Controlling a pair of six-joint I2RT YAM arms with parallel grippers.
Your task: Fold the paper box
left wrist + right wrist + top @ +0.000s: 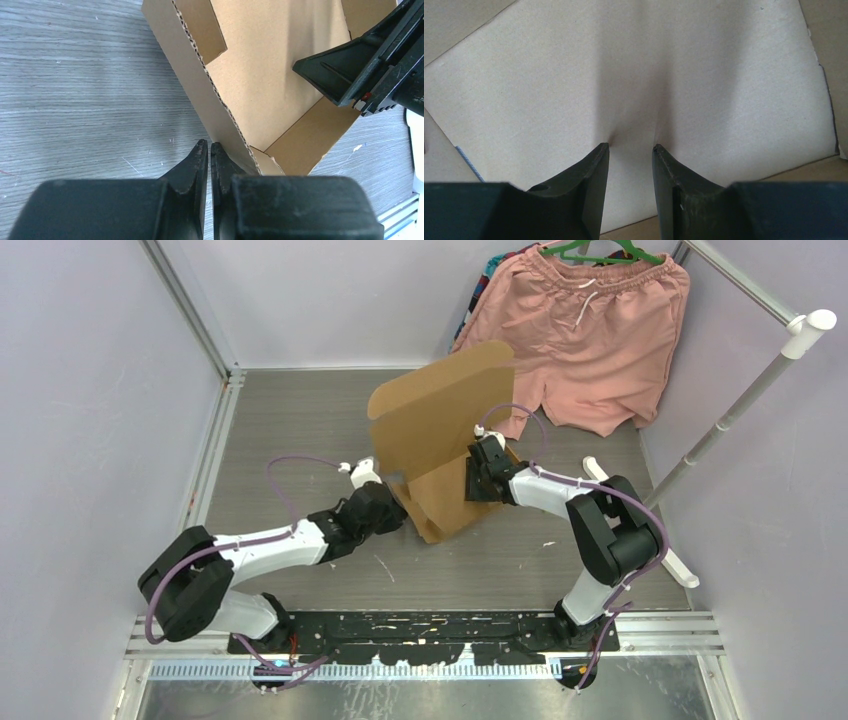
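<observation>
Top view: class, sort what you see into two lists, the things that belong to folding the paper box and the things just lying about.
Belongs to the job:
paper box, standing partly folded
left gripper, shut beside a box wall
right gripper, open, tips against a panel

Just lying about:
pink shorts, hanging at the back
white pole

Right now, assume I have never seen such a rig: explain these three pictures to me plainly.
Two robot arms, the left arm and the right arm, are bolted at the near edge of a grey table. The wide picture looks down from above and behind them; the other two come from a camera on each wrist. Between the arms stands a half-folded brown paper box, one flap raised. The left gripper is shut beside the box's wall, apparently holding nothing. The right gripper is open, its tips against a cardboard panel. Pink shorts hang at the back.
</observation>
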